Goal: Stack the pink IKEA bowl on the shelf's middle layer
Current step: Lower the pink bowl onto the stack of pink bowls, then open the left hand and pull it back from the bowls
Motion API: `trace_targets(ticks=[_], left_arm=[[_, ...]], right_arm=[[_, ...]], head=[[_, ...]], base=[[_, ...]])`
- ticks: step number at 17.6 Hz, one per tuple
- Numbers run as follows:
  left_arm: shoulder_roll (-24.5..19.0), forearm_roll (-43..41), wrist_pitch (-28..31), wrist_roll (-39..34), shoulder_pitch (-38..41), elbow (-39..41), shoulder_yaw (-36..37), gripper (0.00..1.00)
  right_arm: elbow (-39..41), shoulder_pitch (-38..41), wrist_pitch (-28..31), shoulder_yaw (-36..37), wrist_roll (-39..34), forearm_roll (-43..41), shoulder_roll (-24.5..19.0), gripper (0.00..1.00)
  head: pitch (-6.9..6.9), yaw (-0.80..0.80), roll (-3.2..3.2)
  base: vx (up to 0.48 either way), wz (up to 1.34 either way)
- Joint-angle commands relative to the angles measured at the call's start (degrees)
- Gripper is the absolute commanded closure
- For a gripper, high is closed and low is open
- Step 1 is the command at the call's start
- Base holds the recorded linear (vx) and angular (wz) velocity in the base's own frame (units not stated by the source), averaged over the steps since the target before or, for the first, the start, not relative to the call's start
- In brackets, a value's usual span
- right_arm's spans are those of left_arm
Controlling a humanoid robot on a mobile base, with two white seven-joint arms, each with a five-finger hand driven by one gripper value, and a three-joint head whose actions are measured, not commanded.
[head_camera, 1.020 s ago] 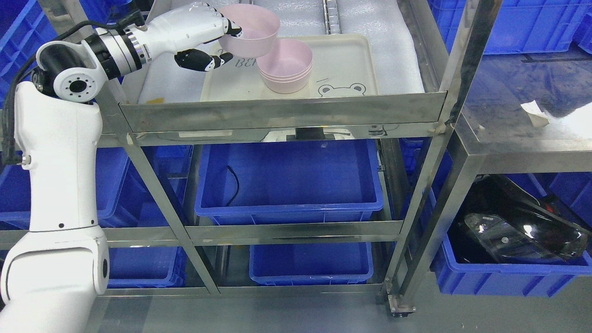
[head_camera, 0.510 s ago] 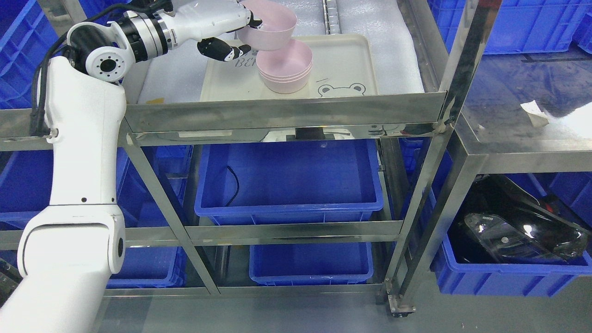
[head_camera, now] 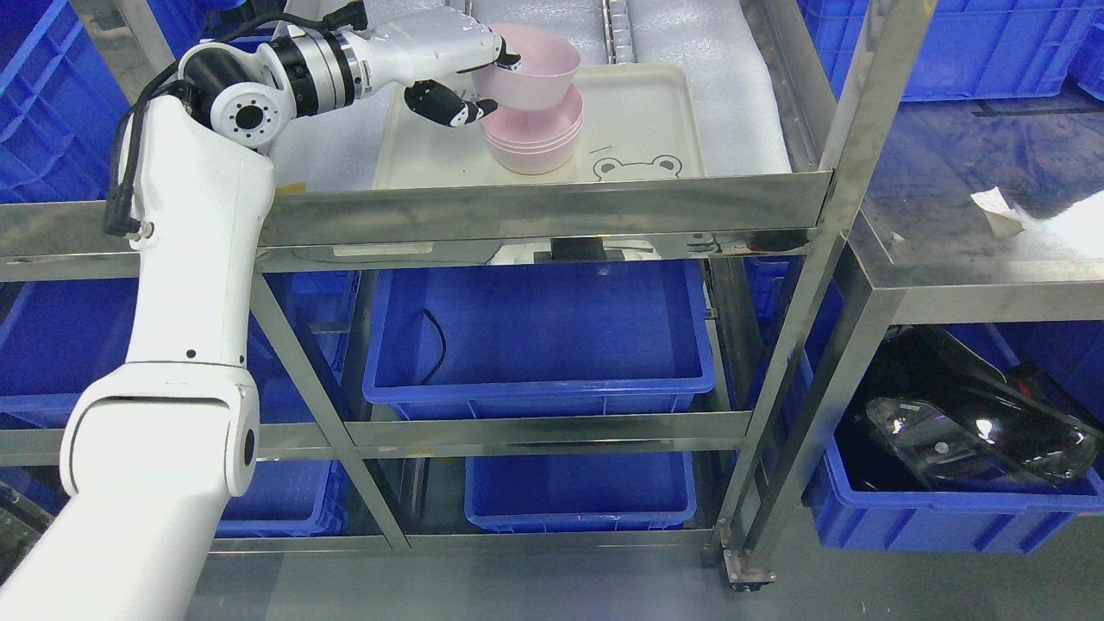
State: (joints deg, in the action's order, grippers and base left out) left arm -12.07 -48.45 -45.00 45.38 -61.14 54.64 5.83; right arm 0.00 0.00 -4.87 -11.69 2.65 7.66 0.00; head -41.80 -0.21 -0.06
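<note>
My left hand [head_camera: 483, 84] reaches in from the left over the steel shelf and is shut on the rim of a pink bowl [head_camera: 530, 76]. The held bowl sits tilted just above, or touching, a stack of pink bowls [head_camera: 535, 142]. The stack stands on a cream tray with a frog print [head_camera: 655, 121] on the shelf's white foam liner. The thumb [head_camera: 448, 108] is under the bowl's left side and the fingers are on its rim. The right arm does not show.
The shelf's front steel lip [head_camera: 535, 211] runs below the tray. A slanted steel post [head_camera: 828, 216] stands at right. Blue bins [head_camera: 535, 345] fill the lower levels. A steel table [head_camera: 983, 233] with a paper scrap stands right.
My left hand has carried the pink bowl to the right, from beside the stack to right over it. The arm has swung further in over the shelf.
</note>
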Motion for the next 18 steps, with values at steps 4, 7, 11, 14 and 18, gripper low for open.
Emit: trace_targets(ticks=[4,7,11,14,18], left_arm=[[-0.2,-0.7,0.0,0.1,-1.7,-3.7,0.6,0.49],[-0.9,-0.6,0.0,0.1,-1.6,-2.9,0.3,0.28],[1.1,1.1,0.0,0.1,-2.8,-1.0,-8.3,0.16],[8.9,10.0,3.1,0.3,-1.7,-0.9,-17.1,0.16],[11.1,26.3,15.9,0.0,3.4,3.4,-18.7,0.16]], right_arm=[[1.0,0.9,0.0,0.0,0.0,0.0,1.0,0.0],[1.0,0.9,0.0,0.0,0.0,0.0,1.0,0.0],[1.0,0.9,0.0,0.0,0.0,0.0,1.0,0.0],[1.0,0.9,0.0,0.0,0.0,0.0,1.0,0.0],[1.0,0.9,0.0,0.0,0.0,0.1,1.0,0.0]], head=[[0.0,0.0,0.0],[0.0,0.0,0.0],[0.0,0.0,0.0],[0.0,0.0,0.0],[0.0,0.0,0.0]], base=[[0.0,0.0],[0.0,0.0],[0.0,0.0],[0.0,0.0],[0.0,0.0]])
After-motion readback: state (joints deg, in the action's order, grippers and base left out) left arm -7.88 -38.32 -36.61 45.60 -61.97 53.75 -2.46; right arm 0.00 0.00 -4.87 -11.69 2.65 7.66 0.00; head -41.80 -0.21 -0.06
